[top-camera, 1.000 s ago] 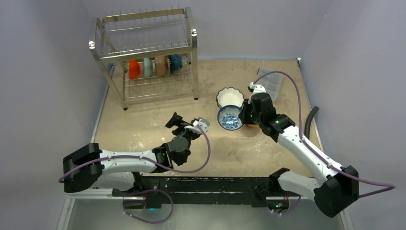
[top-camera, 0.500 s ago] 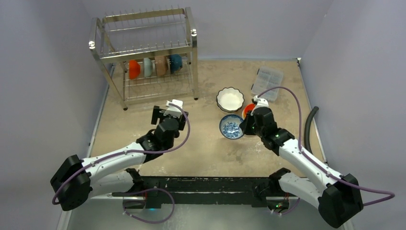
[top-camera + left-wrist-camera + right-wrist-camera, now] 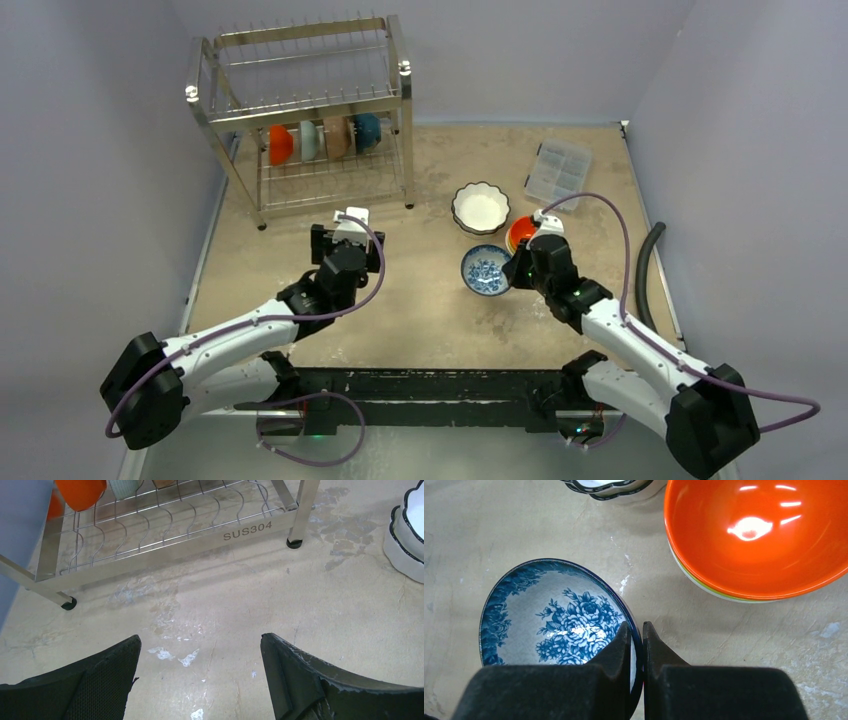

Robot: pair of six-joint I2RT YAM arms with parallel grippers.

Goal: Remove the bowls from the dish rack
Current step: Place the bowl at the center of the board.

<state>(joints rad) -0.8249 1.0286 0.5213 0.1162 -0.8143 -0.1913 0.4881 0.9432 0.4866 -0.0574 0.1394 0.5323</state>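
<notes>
four bowls (image 3: 281, 144) in dish rack (image 3: 247, 530); left pincer (image 3: 200, 640) wide open, empty; right pincer (image 3: 636, 630) pinching blue-patterned bowl (image 3: 559, 615).

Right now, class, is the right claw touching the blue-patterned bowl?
Touching. The right wrist view shows the right claw closed on the rim of the blue-patterned bowl, one finger inside the rim and one outside.

Shiny steel dish rack (image 3: 247, 530), glossy orange bowl (image 3: 754, 535)

Beige table (image 3: 430, 320), dish rack (image 3: 310, 108), white bowl stack (image 3: 480, 207), orange-topped bowl stack (image 3: 518, 232), clear box (image 3: 559, 172)
</notes>
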